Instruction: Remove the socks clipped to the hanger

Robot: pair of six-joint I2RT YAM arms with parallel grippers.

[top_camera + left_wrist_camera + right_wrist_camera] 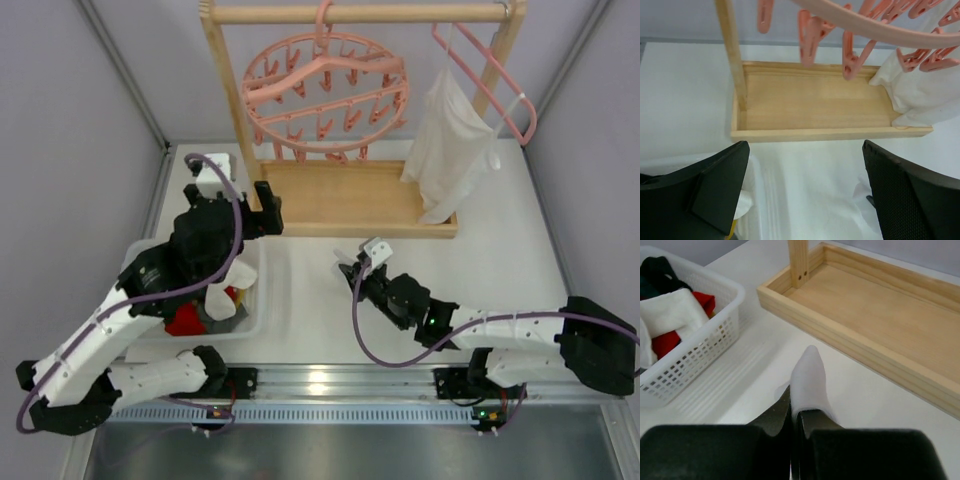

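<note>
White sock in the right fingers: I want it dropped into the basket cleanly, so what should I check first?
1. Grip: right fingers shut on the white sock: ok.
2. Sock apart from the wooden tray: ok.
3. Basket open from above: not ok, the left arm hangs over it.
4. Spare hand: left fingers open, holding nothing: ok.
5. Round hanger clips bare of socks: ok in the top view.
</note>
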